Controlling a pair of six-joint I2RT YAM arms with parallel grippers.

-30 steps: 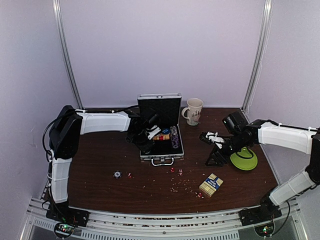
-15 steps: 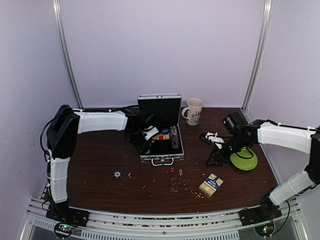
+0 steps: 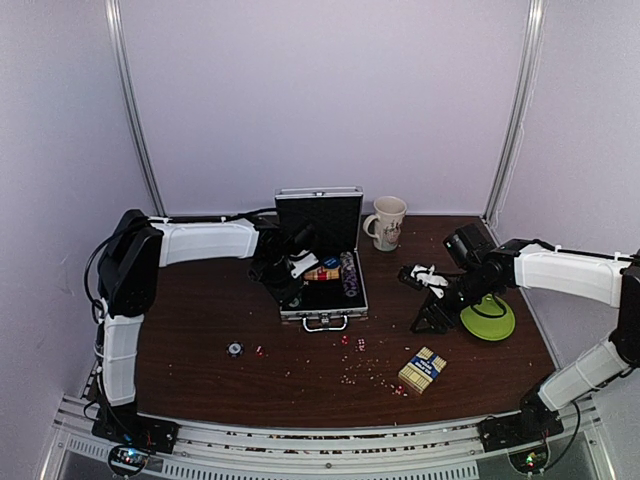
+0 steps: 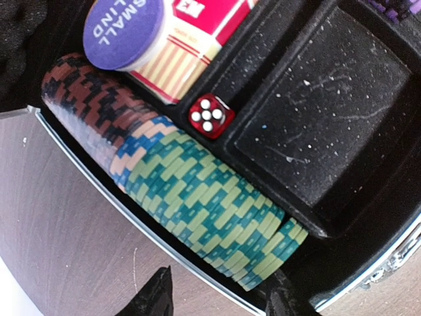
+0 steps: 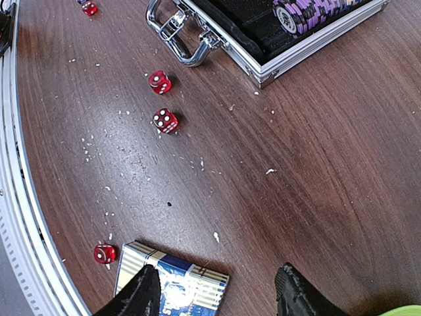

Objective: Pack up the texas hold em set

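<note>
The silver case (image 3: 322, 312) lies open mid-table with its lid upright. My left gripper (image 3: 296, 268) hangs open and empty over the case's left rim. In the left wrist view (image 4: 220, 299) one fingertip is outside the rim and the other inside. Below it lie rows of green chips (image 4: 210, 210), blue chips (image 4: 139, 150) and brown-black chips (image 4: 85, 99). Beside them are a red die (image 4: 211, 116), a red card box (image 4: 197, 33) and a purple disc (image 4: 123, 33). My right gripper (image 3: 428, 315) is open above the blue-and-tan card box (image 5: 171, 283), which also shows in the top view (image 3: 422, 370).
Red dice (image 5: 165, 120) (image 5: 159, 81) (image 5: 104, 253) lie loose in front of the case handle (image 5: 177, 39). Purple chips (image 5: 309, 10) fill the case's right slot. A lone chip (image 3: 234, 349) lies front left. The cream mug (image 3: 386, 222) stands to the right of the case's lid and the green plate (image 3: 488, 320) is under my right arm.
My left gripper has shifted slightly at the case's left side. The right arm and the loose pieces have not moved.
</note>
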